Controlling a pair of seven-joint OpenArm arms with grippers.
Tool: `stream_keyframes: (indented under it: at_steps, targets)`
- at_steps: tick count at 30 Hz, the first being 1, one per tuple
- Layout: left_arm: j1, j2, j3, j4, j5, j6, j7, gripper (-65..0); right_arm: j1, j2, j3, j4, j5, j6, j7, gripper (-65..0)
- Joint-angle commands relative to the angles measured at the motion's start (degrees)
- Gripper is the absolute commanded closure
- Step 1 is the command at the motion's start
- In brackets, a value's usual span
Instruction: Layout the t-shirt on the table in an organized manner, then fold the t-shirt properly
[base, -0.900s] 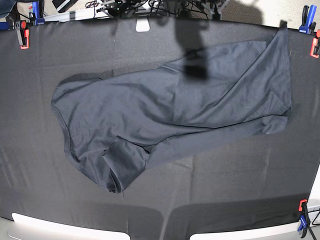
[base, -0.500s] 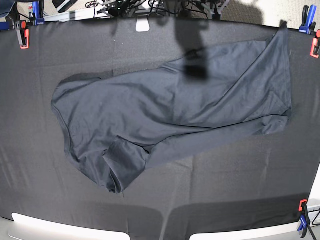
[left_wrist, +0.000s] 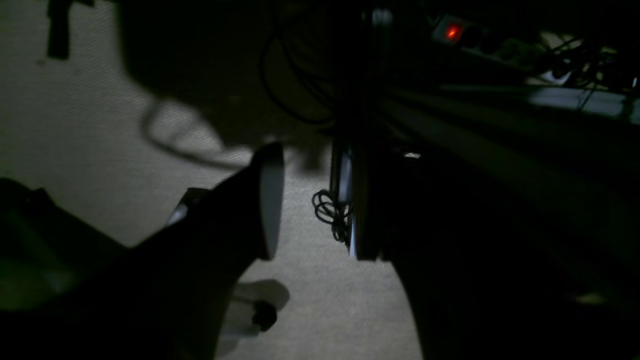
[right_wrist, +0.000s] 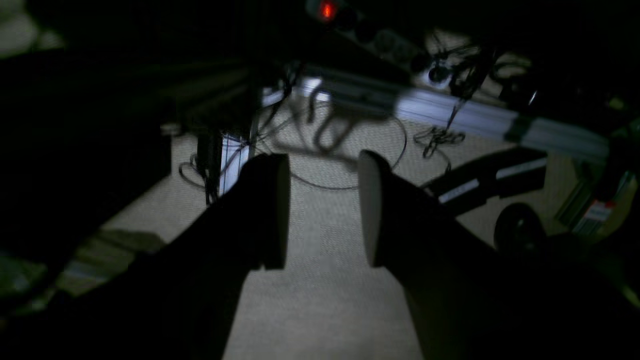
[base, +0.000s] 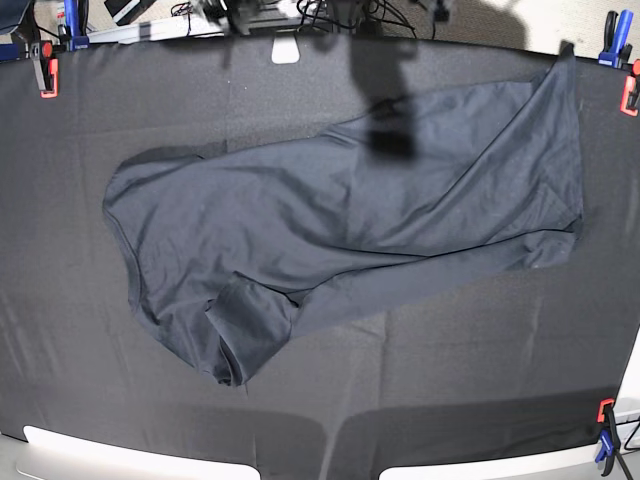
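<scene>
On the tabletop (base: 70, 330), which is covered with a black cloth, the t-shirt (base: 340, 215) is seen lying crumpled and slanted, stretched from about 8 o'clock near the middle left up to the 2 o'clock corner. One sleeve (base: 250, 335) is folded over at the lower left edge of the garment, and a pointed corner of fabric is raised toward the far right edge. Orange and blue clamps (base: 45, 70) are fixed at the tabletop's corners. Neither arm is seen over the cloth. In the wrist views, the left gripper (left_wrist: 310, 200) and the right gripper (right_wrist: 324, 210) are both shown with fingers released and parted, nothing between them, above a pale carpeted floor (right_wrist: 320, 300) with cables.
</scene>
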Motion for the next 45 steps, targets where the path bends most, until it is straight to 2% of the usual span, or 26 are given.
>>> stream_keyframes:
  at_steps: [1, 5, 9, 11, 16, 21, 23, 26, 30, 33, 35, 38, 41, 43, 45]
  targets:
    - [1.9, 0.3, 0.1, 1.3, -0.1, -0.4, -0.3, -21.5, -1.5, 0.7, 0.1, 1.8, 0.1, 1.2, 0.3, -22.6]
    - [8.3, 0.3, 0.1, 7.4, -0.2, -1.0, -0.1, -21.5, -9.2, 3.5, 0.1, 11.3, 0.7, 6.0, -0.3, -22.6]
    - [15.8, 0.3, 0.1, 17.4, -3.0, -7.8, -0.1, -21.5, -17.7, 6.9, 0.1, 22.9, 3.9, 8.6, -0.6, -22.6]
    - [19.6, 0.3, 0.1, 23.6, -5.5, -9.1, -0.1, -21.5, -21.7, 8.8, 0.1, 28.7, 7.3, 8.6, -1.3, -22.6]
    - [29.3, -1.4, 0.1, 39.8, -10.2, -9.0, 1.1, -21.5, -31.3, 14.3, 0.1, 44.4, 11.9, 8.6, -4.7, -22.6]
    - [37.2, -6.4, 0.1, 55.3, -15.6, -8.8, 7.0, -21.5, -41.6, 22.5, 0.1, 63.3, 20.7, 9.7, -6.9, -22.6]
    - [39.3, -8.6, 0.1, 61.0, -15.6, -7.6, 9.5, -21.5, -45.4, 25.7, 0.3, 71.1, 21.6, 11.4, -7.9, -22.6]
    - [41.2, -11.1, 0.0, 68.5, -15.6, -4.9, 12.3, -21.5, -50.3, 29.0, 2.2, 81.9, 21.6, 11.6, -8.7, -22.6]
    - [41.1, -13.1, 0.0, 76.4, -15.6, -4.5, 15.2, -21.5, -52.5, 28.6, 7.1, 93.2, 21.7, 11.6, -13.5, -22.6]
    - [40.0, -13.1, -0.2, 81.9, -15.6, -4.5, 15.4, -21.5, -51.9, 28.6, 10.3, 99.4, 21.9, 11.5, -15.6, -22.6]
    - [38.5, -13.1, -0.2, 85.5, -15.6, -4.6, 16.7, -21.5, -51.2, 28.6, 12.9, 102.5, 24.5, 11.5, -16.4, -22.6]
    - [35.0, -13.1, -0.2, 90.3, -15.6, -5.0, 20.8, -21.5, -48.7, 28.5, 16.6, 105.9, 29.3, 11.5, -20.6, -22.6]
    - [30.8, -13.6, -0.2, 93.4, -15.6, -8.3, 23.9, -21.5, -44.9, 28.5, 19.9, 107.9, 32.5, 11.5, -26.8, -22.7]
    - [28.2, -14.9, -0.2, 93.8, -15.6, -10.8, 24.5, -21.5, -42.0, 28.4, 21.6, 108.5, 32.2, 11.3, -30.3, -22.7]
    - [26.1, -16.6, -0.2, 93.8, -15.6, -11.6, 25.0, -21.5, -38.8, 27.7, 22.8, 108.5, 31.0, 11.3, -33.1, -22.8]
